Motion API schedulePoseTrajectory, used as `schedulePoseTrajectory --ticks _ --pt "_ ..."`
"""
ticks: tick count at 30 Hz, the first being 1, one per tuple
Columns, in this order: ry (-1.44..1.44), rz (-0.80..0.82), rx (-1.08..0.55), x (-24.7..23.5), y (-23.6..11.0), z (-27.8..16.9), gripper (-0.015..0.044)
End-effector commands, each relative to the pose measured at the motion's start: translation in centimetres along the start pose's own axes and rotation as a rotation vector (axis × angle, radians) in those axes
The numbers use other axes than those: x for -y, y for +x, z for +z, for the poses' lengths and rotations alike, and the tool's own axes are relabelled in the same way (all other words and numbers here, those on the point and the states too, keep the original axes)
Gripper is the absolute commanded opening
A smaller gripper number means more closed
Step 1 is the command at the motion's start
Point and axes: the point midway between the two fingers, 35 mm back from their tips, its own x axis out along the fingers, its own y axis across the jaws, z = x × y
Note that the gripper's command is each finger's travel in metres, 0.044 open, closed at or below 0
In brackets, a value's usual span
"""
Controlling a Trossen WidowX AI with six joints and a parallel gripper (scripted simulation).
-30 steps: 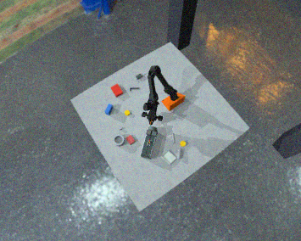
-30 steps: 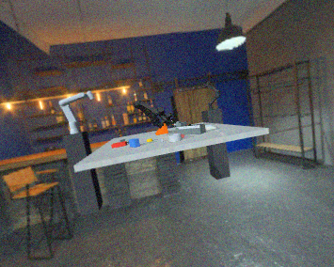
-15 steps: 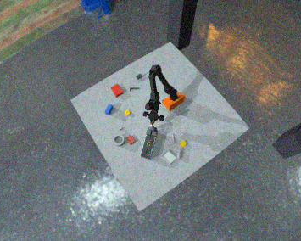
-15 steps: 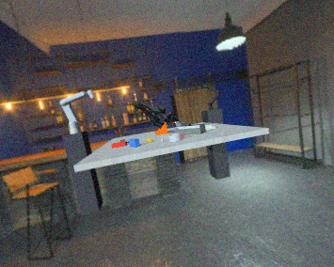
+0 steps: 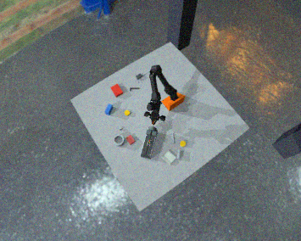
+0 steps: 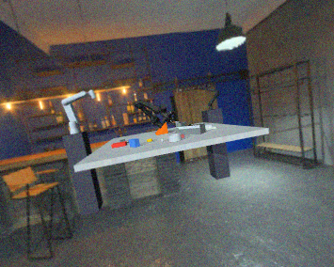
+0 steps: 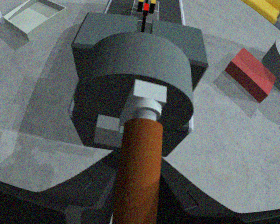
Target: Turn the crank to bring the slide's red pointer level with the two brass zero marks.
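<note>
Seen from above, your arm (image 5: 155, 91) (image 6: 151, 112) reaches from the far side to the machine (image 5: 148, 146) (image 7: 136, 55), which stands near the middle of the table (image 5: 138, 187) (image 6: 224, 137) (image 7: 231, 160), crank end facing the arm. Your claw (image 5: 153, 121) (image 7: 136, 159) is closed around the orange handle (image 7: 141, 170). The red pointer (image 7: 146, 7) shows between yellow pieces at the top of the wrist view, probably the zero marks; whether it is exactly level you cannot tell at this angle. Treat this as the fine end of the job: turn in small arcs, keep the grip at a constant radius around the hub, and pause to read the slide. If it overshoots, ease back gently. Once level, stop, open without twisting, and back off along the handle so you don't nudge the crank.

For room, the table's edges are well apart from the machine. The orange block (image 5: 173, 102) (image 6: 163, 129) is the arm's own base, so keep the links high there. The tray (image 5: 170, 157) (image 7: 31, 17) lies to your left; the cup (image 5: 115, 140) (image 6: 175, 137) (image 7: 276, 65) and small red block (image 5: 130, 139) (image 7: 251, 75) to your right, so avoid wide sideways swings.
</note>
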Motion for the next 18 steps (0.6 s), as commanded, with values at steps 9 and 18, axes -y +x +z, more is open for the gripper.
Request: schedulePoseTrajectory --ticks 9,18 --pt "-0.01 0.016 0.007 -1.28 -0.03 -0.02 0.0" --pt "-0.01 0.016 0.007 -1.57 0.06 -0.11 0.0"
